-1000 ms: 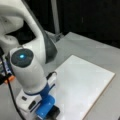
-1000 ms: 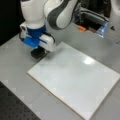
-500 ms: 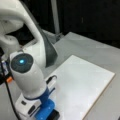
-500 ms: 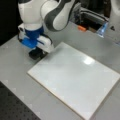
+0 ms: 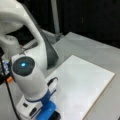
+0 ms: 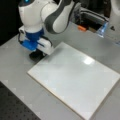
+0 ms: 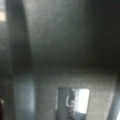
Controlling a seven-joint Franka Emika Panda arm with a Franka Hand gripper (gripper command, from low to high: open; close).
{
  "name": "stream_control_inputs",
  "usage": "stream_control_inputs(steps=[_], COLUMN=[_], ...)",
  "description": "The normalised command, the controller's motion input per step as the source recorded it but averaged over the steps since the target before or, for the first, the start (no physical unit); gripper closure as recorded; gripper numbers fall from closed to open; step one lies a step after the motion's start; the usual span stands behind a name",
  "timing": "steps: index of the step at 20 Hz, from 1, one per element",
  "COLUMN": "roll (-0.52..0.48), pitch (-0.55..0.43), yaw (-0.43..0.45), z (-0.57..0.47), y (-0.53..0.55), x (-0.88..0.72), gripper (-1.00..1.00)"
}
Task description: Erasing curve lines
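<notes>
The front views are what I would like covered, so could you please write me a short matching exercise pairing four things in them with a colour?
Things:
1. board
2. table
3. object in the gripper
4. mount above the gripper

Colours:
A. blue
B. white
C. black
D. grey

Pairs: 1-B, 2-D, 3-C, 4-A. The gripper sits low at the board's corner in both front views.

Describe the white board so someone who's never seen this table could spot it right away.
On the grey table, look just beside the gripper at the arm's blue-collared end. The white board lies flat there, a large rectangle with thin pale edges. It is the only bright, glossy surface on the table.
</notes>
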Motion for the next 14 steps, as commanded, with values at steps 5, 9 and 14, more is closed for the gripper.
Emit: stream_control_inputs(steps=[5, 9, 14], roll=[0.131, 0.129, 0.125], pitch=[0.009, 0.006, -0.007], yaw=[-0.130, -0.141, -0.155], z=[-0.02, -0.02, -0.02], y=[-0.10, -0.10, -0.10], x=[0.17, 0.14, 0.13], gripper=[1.00, 1.00, 1.00])
